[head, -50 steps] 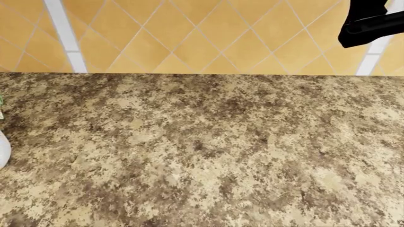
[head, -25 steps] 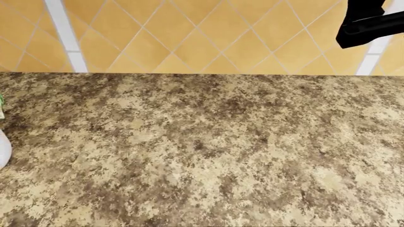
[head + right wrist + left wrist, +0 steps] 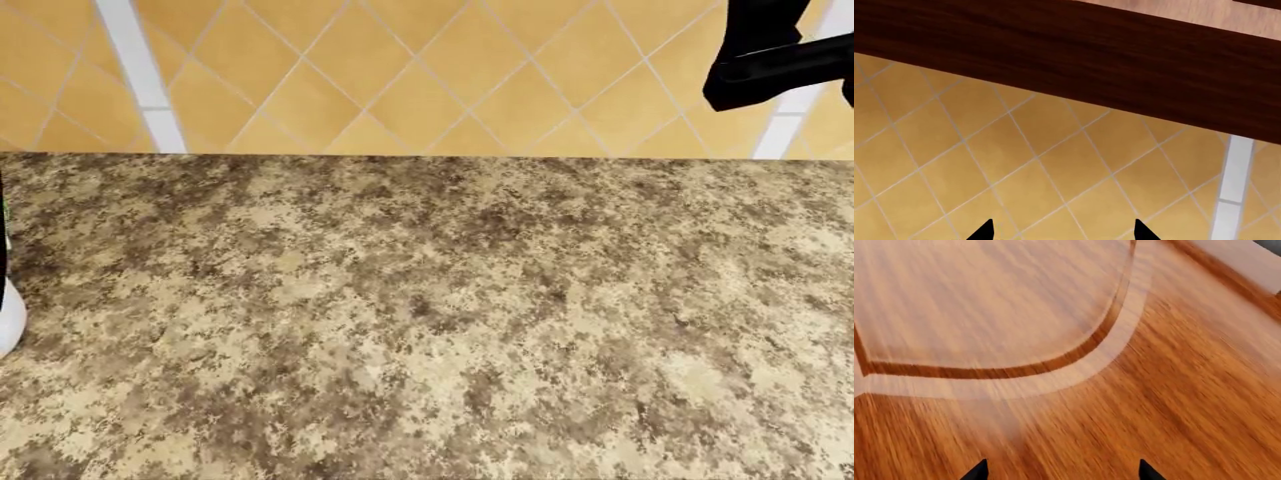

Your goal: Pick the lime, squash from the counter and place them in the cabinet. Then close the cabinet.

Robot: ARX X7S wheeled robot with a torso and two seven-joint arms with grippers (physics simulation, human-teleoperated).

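Note:
The lime and the squash are out of view in every frame. The speckled beige-and-brown counter (image 3: 427,320) fills the head view. My left gripper (image 3: 1062,474) is open and empty, with only its two black fingertips (image 3: 977,472) showing, close in front of a wooden cabinet door (image 3: 1134,405) with a curved raised panel (image 3: 987,300). My right gripper (image 3: 1063,234) is open and empty, raised in front of the tiled wall just below a dark wooden cabinet edge (image 3: 1067,55). Part of the right arm (image 3: 781,50) shows black at the head view's upper right.
An orange diamond-tiled wall (image 3: 400,80) with white strips runs behind the counter. A white rounded object (image 3: 7,318) sits at the head view's left edge, with a dark sliver just above it.
The black right arm has shifted slightly left in the head view. At the left edge, the small green bit has given way to a dark sliver.

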